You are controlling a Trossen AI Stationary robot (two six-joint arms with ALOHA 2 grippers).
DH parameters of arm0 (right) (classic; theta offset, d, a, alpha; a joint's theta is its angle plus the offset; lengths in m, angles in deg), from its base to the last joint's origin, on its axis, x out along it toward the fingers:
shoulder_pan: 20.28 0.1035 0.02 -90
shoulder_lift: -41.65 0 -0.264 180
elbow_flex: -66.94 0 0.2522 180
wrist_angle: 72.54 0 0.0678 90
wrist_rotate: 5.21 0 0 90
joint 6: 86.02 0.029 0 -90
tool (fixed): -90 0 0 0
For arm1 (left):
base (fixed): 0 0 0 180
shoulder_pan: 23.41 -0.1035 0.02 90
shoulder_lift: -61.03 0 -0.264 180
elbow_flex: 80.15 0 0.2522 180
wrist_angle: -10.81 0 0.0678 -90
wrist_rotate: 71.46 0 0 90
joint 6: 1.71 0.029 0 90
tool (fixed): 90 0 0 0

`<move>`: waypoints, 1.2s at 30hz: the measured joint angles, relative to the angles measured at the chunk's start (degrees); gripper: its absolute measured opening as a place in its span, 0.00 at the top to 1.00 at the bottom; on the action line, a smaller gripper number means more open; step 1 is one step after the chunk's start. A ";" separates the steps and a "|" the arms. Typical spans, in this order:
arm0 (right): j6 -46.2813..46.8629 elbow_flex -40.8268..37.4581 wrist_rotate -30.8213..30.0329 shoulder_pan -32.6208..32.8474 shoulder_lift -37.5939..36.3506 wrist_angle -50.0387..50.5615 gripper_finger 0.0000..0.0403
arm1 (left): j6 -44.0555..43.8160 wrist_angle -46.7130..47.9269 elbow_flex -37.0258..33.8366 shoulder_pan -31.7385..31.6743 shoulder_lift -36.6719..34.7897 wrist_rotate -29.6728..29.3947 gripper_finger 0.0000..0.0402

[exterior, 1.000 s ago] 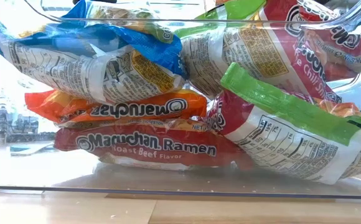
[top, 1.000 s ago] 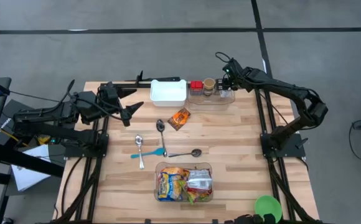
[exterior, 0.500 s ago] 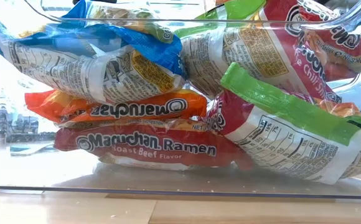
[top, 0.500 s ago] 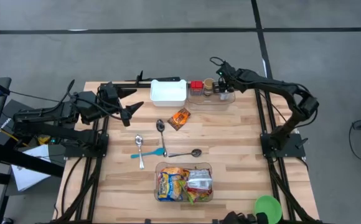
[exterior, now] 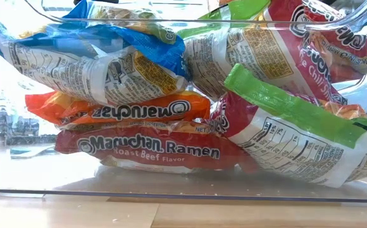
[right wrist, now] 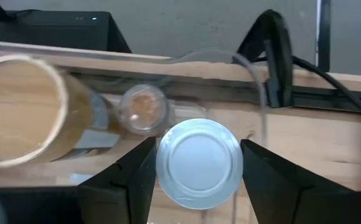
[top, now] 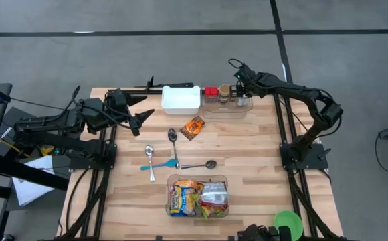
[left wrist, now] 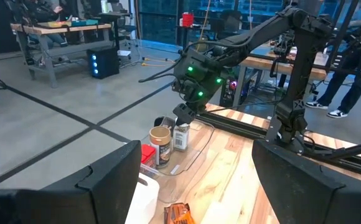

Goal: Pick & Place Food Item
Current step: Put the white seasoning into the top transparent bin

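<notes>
The right pincer (top: 241, 93) is placed over the clear tray (top: 229, 106) at the far edge of the counter (top: 261, 154), directly above a small jar with a silvery lid (right wrist: 198, 162). In the right wrist view the two dark fingers (right wrist: 126, 179) are seen on either side of that lid, apart and close to its rim; whether they already touch it cannot be told, so the pincer is described only as partly spread around the jar. Beside this jar in the tray a smaller clear-capped bottle (right wrist: 143, 109) and a wide brown-lidded jar (top: 225, 92) are found, with a red container (top: 211, 93) next to them. In the left wrist view the right pincer is shown lowered onto the label-bearing jar (left wrist: 181, 137).

The left pincer (top: 142, 118) is held at the left side of the counter, above the wood, with its fingers spread wide and nothing between them.

A white rectangular container (top: 180, 99) is set to the left of the tray. An orange snack packet (top: 193, 127) lies near the middle of the counter. Three spoons (top: 173, 138) and a blue utensil (top: 158, 165) are laid nearer the front. A clear bin (top: 198, 197) at the front edge is filled with ramen packets (exterior: 149, 147), which are stacked against its wall in the low view.
</notes>
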 joint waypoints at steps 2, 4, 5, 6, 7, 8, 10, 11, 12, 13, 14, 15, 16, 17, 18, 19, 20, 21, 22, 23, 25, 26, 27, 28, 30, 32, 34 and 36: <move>0.11 0.02 -0.13 -0.14 0.00 0.16 0.51 | 0.00 0.00 -0.01 0.00 0.00 0.00 0.25; 0.09 0.02 -0.29 -0.31 0.00 0.27 0.51 | 0.00 0.00 -0.01 0.00 0.00 0.00 0.25; 0.09 0.02 -0.33 -0.31 0.00 0.27 0.51 | 0.00 0.00 -0.01 0.00 0.00 0.00 0.25; 0.11 0.02 -0.55 -0.35 0.00 0.25 0.51 | -0.07 0.00 -0.01 0.00 0.00 0.00 0.25; 0.21 0.02 -0.82 -0.35 0.00 0.18 0.51 | -0.19 0.00 -0.01 0.00 0.00 0.00 0.25; 0.41 0.02 -1.01 -0.33 0.00 0.14 0.51 | -0.54 0.00 -0.01 0.00 0.00 0.00 0.25; 0.57 0.02 -1.09 -0.52 0.00 0.11 0.51 | -1.06 0.00 -0.01 0.00 0.00 -0.01 0.25; 0.68 0.02 -1.08 -0.59 0.00 -0.03 0.51 | -1.07 0.00 -0.01 0.00 0.00 -0.02 0.25; 0.72 0.02 -1.13 -0.63 0.05 -0.35 0.51 | -1.09 -0.01 -0.01 0.00 0.00 -0.02 0.25; 0.71 0.01 -1.38 -0.66 0.17 -0.85 0.51 | -1.14 -0.02 -0.01 0.00 0.00 -0.02 0.25; 0.73 0.00 -1.57 -0.76 0.24 -1.25 0.51 | -1.22 -0.02 -0.01 0.00 0.00 -0.01 0.25; 0.85 -0.01 -1.60 -0.93 0.24 -1.39 0.51 | -1.22 -0.02 -0.01 0.00 0.00 -0.02 0.25; 0.99 -0.02 -1.58 -1.06 0.24 -1.52 0.51 | -1.22 -0.02 -0.01 0.00 0.00 -0.02 0.25; 1.00 -0.02 -1.58 -1.20 0.26 -1.81 0.51 | -1.25 -0.02 -0.01 0.00 0.00 0.00 0.25; 1.00 -0.02 -1.58 -1.35 0.28 -2.09 0.51 | -1.25 -0.02 -0.01 0.00 0.00 -0.02 0.25; 1.00 -0.04 -1.60 -1.45 0.28 -2.33 0.51 | -1.24 -0.02 -0.01 0.00 0.00 -0.02 0.25; 0.98 -0.04 -1.61 -1.60 0.28 -2.53 0.51 | -1.24 -0.02 -0.01 0.00 0.00 -0.01 0.25; 0.98 -0.04 -1.60 -1.78 0.28 -2.70 0.51 | -1.23 -0.02 -0.01 0.00 0.00 0.00 0.25; 0.98 -0.04 -1.60 -1.98 0.28 -2.79 0.51 | -1.25 -0.02 -0.01 0.00 0.00 -0.01 0.25; 0.98 -0.04 -1.58 -2.14 0.28 -2.95 0.51 | -1.25 -0.02 -0.01 0.00 0.00 -0.01 0.25; 0.96 -0.07 -1.70 -2.35 0.28 -3.47 0.51 | -1.24 -0.02 -0.01 0.00 0.00 0.00 0.25; 0.94 -0.07 -1.74 -2.47 0.28 -3.85 0.51 | -1.24 -0.02 -0.01 0.00 0.00 0.00 0.25; 0.94 -0.07 -1.76 -2.55 0.28 -4.17 0.51 | -1.25 -0.02 -0.01 0.00 0.00 0.00 0.25; 0.96 -0.07 -1.76 -2.60 0.28 -4.28 0.51 | -1.25 -0.02 -0.01 0.00 0.00 0.00 0.25; 0.89 -0.07 -1.89 -2.73 0.40 -4.63 0.51 | -1.54 -0.02 -0.01 0.00 0.00 0.00 0.25; 0.19 -0.07 -1.58 -2.82 0.48 -5.01 0.51 | -1.67 -0.02 -0.01 0.00 0.00 0.00 0.25; -0.56 -0.07 -1.52 -2.83 0.48 -5.31 0.50 | -1.68 -0.02 -0.01 0.00 0.00 0.00 0.25; -1.03 -0.07 -1.54 -2.52 0.48 -5.38 0.48 | -1.68 -0.02 -0.01 0.00 0.00 0.00 0.25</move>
